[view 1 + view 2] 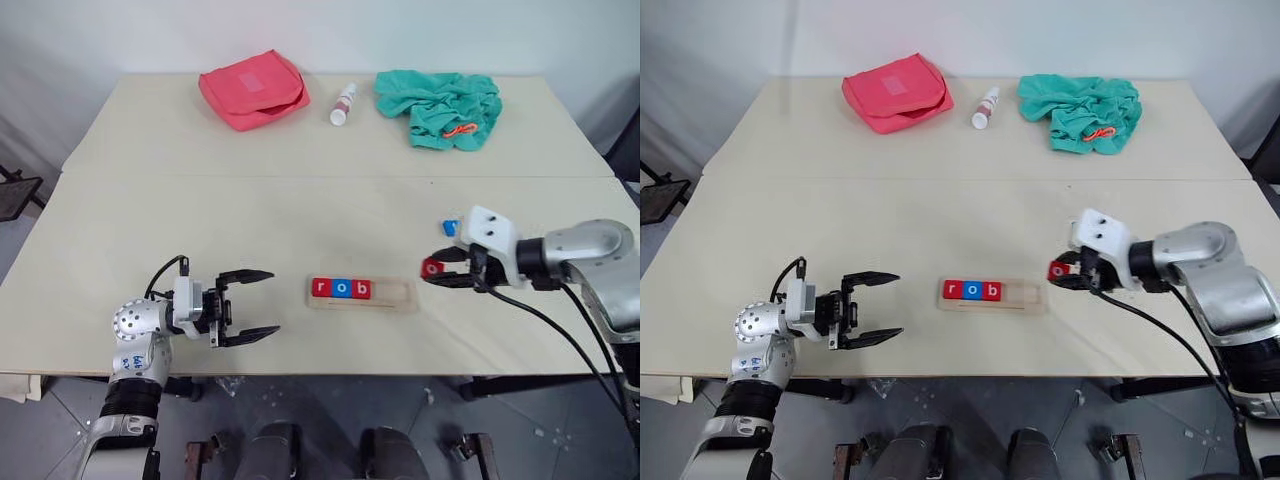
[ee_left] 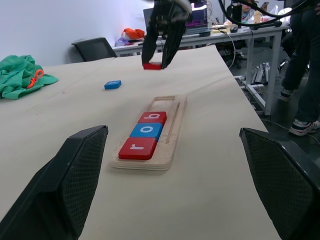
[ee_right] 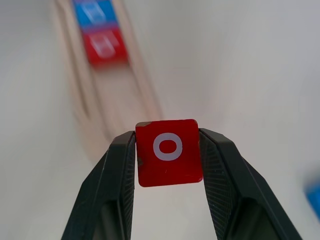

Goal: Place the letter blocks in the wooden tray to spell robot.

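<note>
done: r, o, b sit in long pale wooden tray (image 1: 395,296) | right gripper (image 3: 168,150) pinches red square "o" block (image 3: 169,152) | left gripper (image 1: 250,305) wide apart, empty | left: "o", then small blue block (image 2: 112,84) on table

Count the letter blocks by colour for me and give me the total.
Red letter blocks: 3, two in the wooden tray (r, b) and the o in the right gripper.
Blue letter blocks: 2, the o in the tray and one loose on the table.
Total: 5

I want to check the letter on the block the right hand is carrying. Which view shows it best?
The right wrist view: the red o block sits face-on between the right hand's fingers. The eye views show a small red tile, the left wrist view its edge.
</note>
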Available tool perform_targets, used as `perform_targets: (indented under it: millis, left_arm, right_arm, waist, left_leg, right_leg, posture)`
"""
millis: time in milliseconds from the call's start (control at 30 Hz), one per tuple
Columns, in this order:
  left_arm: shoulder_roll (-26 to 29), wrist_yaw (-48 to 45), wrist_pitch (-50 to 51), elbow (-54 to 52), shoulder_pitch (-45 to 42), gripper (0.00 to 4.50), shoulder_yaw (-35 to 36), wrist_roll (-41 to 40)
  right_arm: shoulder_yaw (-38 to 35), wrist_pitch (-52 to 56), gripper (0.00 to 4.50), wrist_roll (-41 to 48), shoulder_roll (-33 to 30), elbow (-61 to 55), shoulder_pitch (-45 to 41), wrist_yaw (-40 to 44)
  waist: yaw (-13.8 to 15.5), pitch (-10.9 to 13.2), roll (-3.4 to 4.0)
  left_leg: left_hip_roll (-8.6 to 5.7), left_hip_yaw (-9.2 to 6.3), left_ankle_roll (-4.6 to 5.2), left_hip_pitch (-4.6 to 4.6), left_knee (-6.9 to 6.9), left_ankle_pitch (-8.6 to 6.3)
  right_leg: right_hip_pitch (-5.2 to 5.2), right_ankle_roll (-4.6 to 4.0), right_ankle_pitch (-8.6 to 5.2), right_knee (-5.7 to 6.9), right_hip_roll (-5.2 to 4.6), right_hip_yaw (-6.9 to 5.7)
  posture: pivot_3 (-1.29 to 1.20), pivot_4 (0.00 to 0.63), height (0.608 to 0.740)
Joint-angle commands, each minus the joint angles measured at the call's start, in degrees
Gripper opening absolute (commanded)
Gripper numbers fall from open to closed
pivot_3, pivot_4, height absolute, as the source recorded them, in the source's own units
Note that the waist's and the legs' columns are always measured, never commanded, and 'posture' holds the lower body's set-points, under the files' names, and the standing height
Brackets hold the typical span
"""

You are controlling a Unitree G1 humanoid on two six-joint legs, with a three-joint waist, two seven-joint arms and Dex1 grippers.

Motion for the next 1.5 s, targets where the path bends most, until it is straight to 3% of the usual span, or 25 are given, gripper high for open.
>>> perform_targets:
  millis: [33, 400, 767, 800, 1033, 1233, 1333, 1500]
  left_arm:
    - [-0.04, -0.33, -0.74, 0.50, -0.72, 4.50, 0.48, -0.68]
    - [0.24, 0.12, -0.89, -0.28, 0.11, 4.50, 0.78, -0.84]
    - [0.47, 0.70, -0.97, -0.85, 0.89, 4.50, 1.02, -0.87]
    - [0.45, 0.73, -0.99, -0.88, 0.93, 4.50, 1.01, -0.88]
    - [0.13, 0.78, -1.13, -0.14, 0.19, 4.50, 0.76, -0.72]
    - [-0.08, 0.55, -1.38, 0.78, -0.45, 4.50, 0.56, -0.56]
    - [-0.32, 0.55, -1.52, 1.24, -0.86, 4.50, 0.34, -0.43]
    - [-0.62, 0.31, -1.72, 1.88, -1.61, 4.50, 0.13, -0.37]
  right_arm:
    - [2.14, 2.78, 1.46, 0.27, 1.89, -2.40, -1.38, -1.44]
    - [9.36, 0.56, 1.46, -3.98, 9.02, 1.43, -4.33, -4.13]
    - [10.82, -1.33, 1.46, -5.53, 10.37, 3.53, -5.71, -2.87]
    - [10.80, -1.09, 2.21, -5.31, 10.39, 3.20, -5.59, -2.77]
    - [10.58, -0.70, 4.49, -4.44, 10.01, 1.04, -4.71, -2.13]
    - [7.40, -0.55, 4.49, -3.55, 8.66, -0.45, -3.02, -3.14]
    - [6.13, -0.70, 3.93, -2.52, 9.00, -1.12, -2.30, -3.13]
    - [6.08, -1.80, 2.15, -2.53, 10.64, 0.03, -2.88, -4.15]
  waist:
    - [0.27, 0.00, 0.00]
    - [-0.26, 0.00, 0.00]
    - [-0.27, 0.00, 0.00]
    - [-0.28, 0.00, 0.00]
    - [-0.27, 0.00, 0.00]
    - [-0.16, 0.00, 0.00]
    - [-0.25, 0.00, 0.00]
    - [-0.25, 0.00, 0.00]
  left_leg:
    - [-0.03, -0.02, 0.00, -0.01, 0.01, 0.00]
    - [-0.01, -0.01, 0.00, -0.04, 0.02, 0.00]
    - [-0.02, -0.02, 0.00, -0.03, 0.02, 0.00]
    - [-0.02, -0.02, 0.00, -0.03, 0.02, 0.00]
    - [-0.02, -0.02, 0.00, -0.03, 0.01, 0.00]
    - [-0.03, -0.04, 0.00, -0.03, 0.02, 0.00]
    - [-0.02, -0.02, 0.00, -0.03, 0.01, 0.00]
    - [-0.02, -0.01, 0.00, -0.03, 0.02, 0.00]
  right_leg:
    - [0.00, 0.00, 0.00, 0.00, -0.02, 0.00]
    - [-0.04, 0.00, 0.00, 0.04, 0.01, -0.01]
    - [-0.06, 0.00, 0.00, 0.06, 0.00, -0.02]
    - [-0.06, 0.00, 0.00, 0.06, 0.01, -0.02]
    - [-0.06, 0.00, 0.00, 0.06, 0.00, -0.02]
    - [-0.04, 0.00, 0.00, 0.06, 0.00, -0.03]
    - [-0.05, 0.00, 0.00, 0.06, 0.00, -0.02]
    - [-0.05, 0.00, 0.00, 0.06, 0.01, -0.03]
  posture:
    - [0.00, 0.150, 0.740]
    - [0.00, 0.150, 0.740]
    - [0.00, 0.150, 0.740]
    - [0.00, 0.150, 0.740]
    - [0.00, 0.150, 0.740]
    - [0.00, 0.150, 0.740]
    - [0.00, 0.150, 0.740]
    - [0.00, 0.150, 0.740]
